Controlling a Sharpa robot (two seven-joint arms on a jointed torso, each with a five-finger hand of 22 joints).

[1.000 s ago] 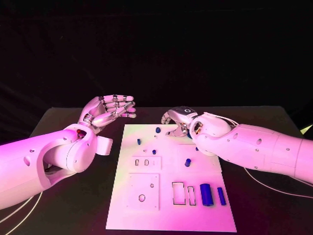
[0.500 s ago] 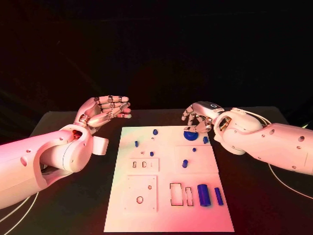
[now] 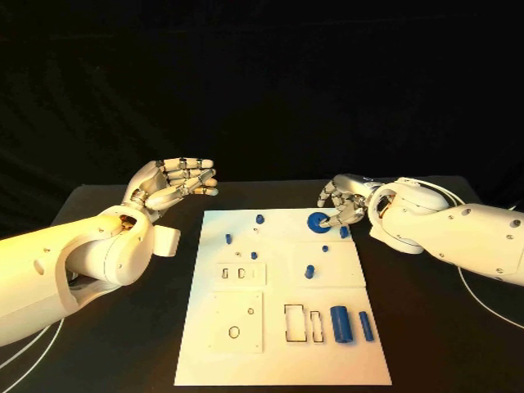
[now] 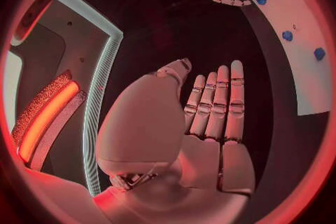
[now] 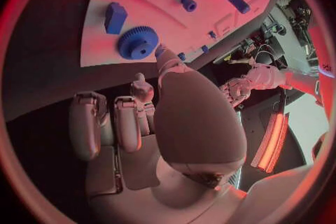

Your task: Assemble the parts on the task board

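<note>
The white task board lies lengthwise in the middle of the table. A blue gear lies flat at its far right corner, with a small blue block beside it. My right hand has a fingertip at the gear's edge, fingers loosely bent and holding nothing. In the right wrist view the gear sits right at a fingertip, with the block just beyond. My left hand is raised off the board's far left corner and is empty. Small blue pegs stand on the far half of the board.
Two blue cylinders lie side by side near the board's right edge, next to rectangular slots. Another peg stands mid-board. Bare black table flanks the board on both sides.
My right hand has moved to the right along the board's far end, with a fingertip now at the blue gear there. The left hand has barely moved.
</note>
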